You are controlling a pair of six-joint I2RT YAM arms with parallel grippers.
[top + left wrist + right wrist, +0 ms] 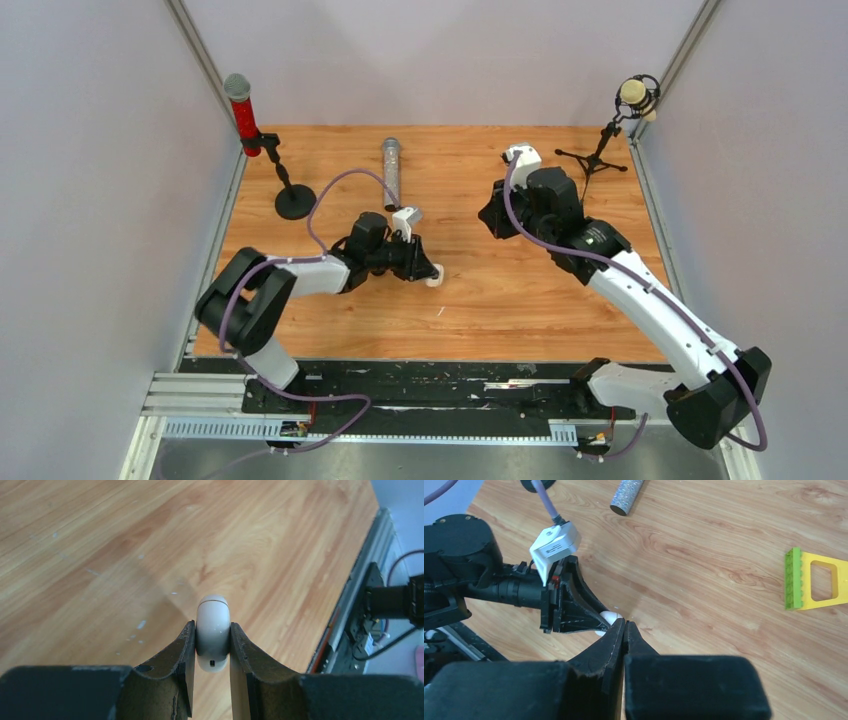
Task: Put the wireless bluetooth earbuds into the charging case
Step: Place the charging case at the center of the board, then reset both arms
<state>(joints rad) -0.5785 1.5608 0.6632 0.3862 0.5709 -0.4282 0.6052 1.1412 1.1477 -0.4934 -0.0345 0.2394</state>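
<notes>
My left gripper (212,626) is shut on the charging case (213,611), a smooth white rounded shell with its lid closed, held on edge between both fingers. In the top view the case (434,279) sits at the tip of the left gripper (426,270), low over the middle of the table. My right gripper (625,622) is shut with nothing between its fingers. It hangs above and to the right (493,217), with the case (610,616) well below its tips. The earbuds are out of view.
A silver microphone (391,170) lies behind the left arm, and a red one on a round stand (293,200) is at the back left. A tripod microphone (598,150) stands back right. A yellow-green toy brick (814,580) lies on the wooden table (500,300). A thin white sliver (441,312) lies near the front.
</notes>
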